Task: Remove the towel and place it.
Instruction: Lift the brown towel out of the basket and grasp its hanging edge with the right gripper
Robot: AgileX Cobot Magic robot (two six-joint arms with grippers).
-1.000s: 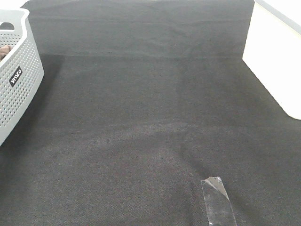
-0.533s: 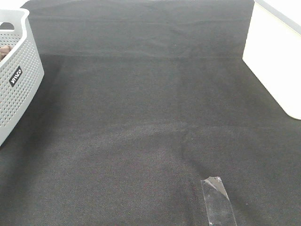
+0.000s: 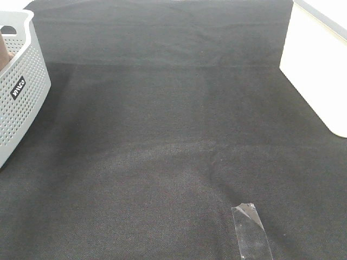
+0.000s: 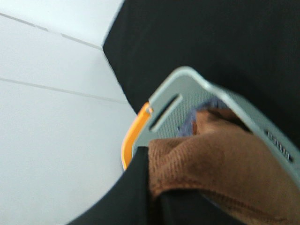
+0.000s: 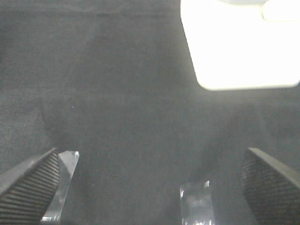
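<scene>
A: Black cloth (image 3: 162,135) covers the whole table. Nearest edge: a strip of tape (image 3: 250,233). The right pincer (image 5: 150,187) hangs above the cloth, jaws wide apart, nothing between them.
B: Noted. The towel?
A: Further back on the left, in the basket (image 3: 24,92). From above, only a brown scrap of towel (image 3: 4,50) shows over the rim. The wrist view is blurred, but the left pincer (image 4: 149,199) is closed with a fold bunched at its finger. I judge it gripped.
B: So lifting it out is the step. Advice?
A: Rise straight up until the hem clears the rim, or the basket may drag or tip. Then carry it over open cloth and let the right pincer take a free corner before laying it flat.
</scene>
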